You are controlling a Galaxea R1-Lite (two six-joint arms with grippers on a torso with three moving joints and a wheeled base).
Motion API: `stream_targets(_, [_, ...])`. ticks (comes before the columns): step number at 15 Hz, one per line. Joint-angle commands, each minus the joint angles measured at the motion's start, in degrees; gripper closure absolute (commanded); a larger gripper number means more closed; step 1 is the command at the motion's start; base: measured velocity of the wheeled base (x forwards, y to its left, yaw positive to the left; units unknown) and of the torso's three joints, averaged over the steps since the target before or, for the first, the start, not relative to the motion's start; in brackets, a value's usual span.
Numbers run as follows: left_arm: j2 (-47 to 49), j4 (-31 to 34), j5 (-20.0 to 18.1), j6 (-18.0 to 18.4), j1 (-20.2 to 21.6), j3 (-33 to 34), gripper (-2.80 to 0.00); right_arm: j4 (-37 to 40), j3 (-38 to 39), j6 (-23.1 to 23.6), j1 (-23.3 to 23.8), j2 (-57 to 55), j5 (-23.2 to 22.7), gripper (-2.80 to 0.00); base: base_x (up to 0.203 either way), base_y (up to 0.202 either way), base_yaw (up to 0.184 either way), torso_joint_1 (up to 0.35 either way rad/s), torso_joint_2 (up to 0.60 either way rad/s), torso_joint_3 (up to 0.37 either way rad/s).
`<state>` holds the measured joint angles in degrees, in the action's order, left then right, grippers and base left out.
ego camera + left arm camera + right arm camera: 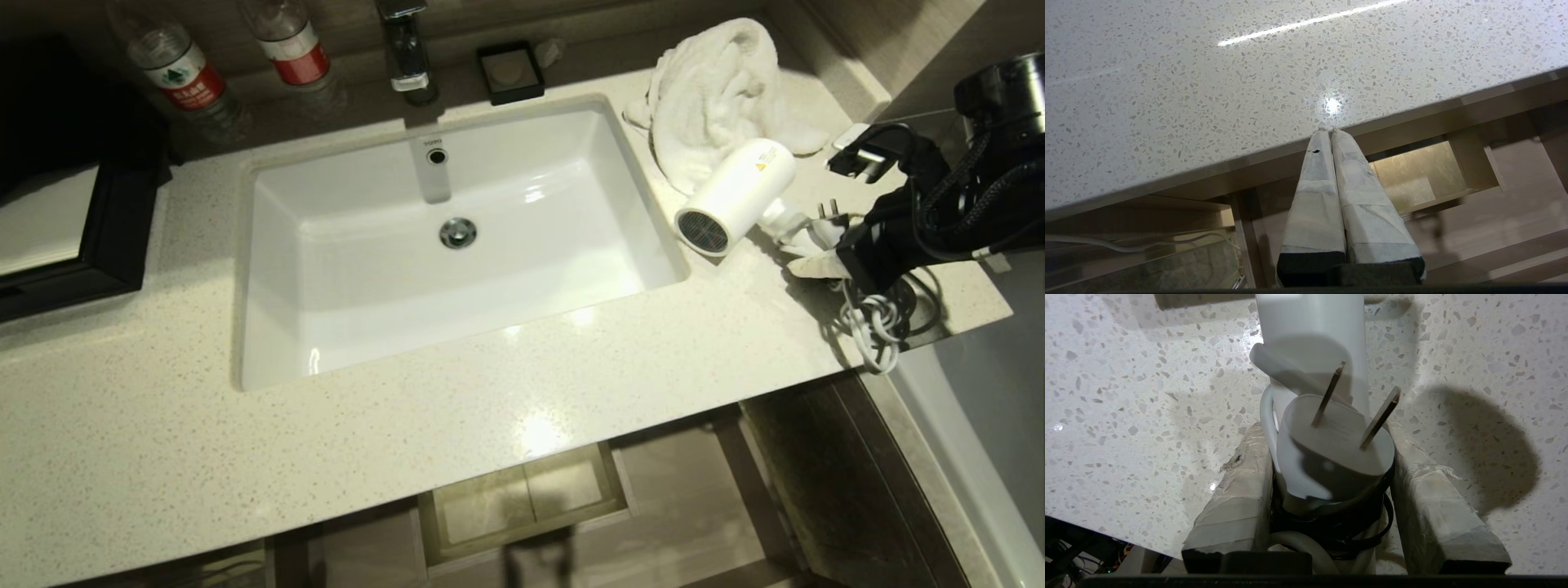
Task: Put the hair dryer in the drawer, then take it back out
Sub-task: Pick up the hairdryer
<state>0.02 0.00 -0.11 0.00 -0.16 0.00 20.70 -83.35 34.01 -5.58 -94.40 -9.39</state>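
Small dark lettering is printed above the overflow hole of the sink (269, 245), too small to be read. Red labels are borne by two bottles (184, 69), and a yellow warning mark by the hair dryer (739, 196); no wording is legible.

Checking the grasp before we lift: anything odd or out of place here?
Yes. The right hand is shut on the hair dryer where the plug and bundled cord sit against the handle, prongs pointing up. Loose cord loops hang over the counter edge and might snag.
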Motion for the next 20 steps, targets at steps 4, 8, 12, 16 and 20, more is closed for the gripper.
stream_targets(4, [0.0,0.0,0.0,0.0,0.1,0.0,0.0,0.0,0.3,-0.1,0.3,4.9,-0.2,0.0,0.0,0.0,0.0,0.0,0.0,0.0])
stream_targets(8, [0.0,0.0,0.0,0.0,0.1,0.0,0.0,0.0,0.3,-0.4,0.3,8.5,-0.2,0.0,0.0,0.0,0.0,0.0,0.0,0.0])
stream_targets(12, [0.0,0.0,0.0,0.0,0.0,0.0,0.0,0.4,1.5,-2.9,0.3,12.4,0.0,0.0,0.0,0.0,0.0,0.0,0.0,0.0])
stream_targets(16, [0.0,0.0,0.0,0.0,0.0,0.0,0.0,0.0,4.3,-3.2,0.3,16.3,0.0,0.0,0.0,0.0,0.0,0.0,0.0,0.0])
stream_targets(20, [0.0,0.0,0.0,0.0,0.1,0.0,0.0,-2.0,8.1,-3.6,0.3,21.8,0.2,0.0,0.0,0.0,0.0,0.0,0.0,0.0])
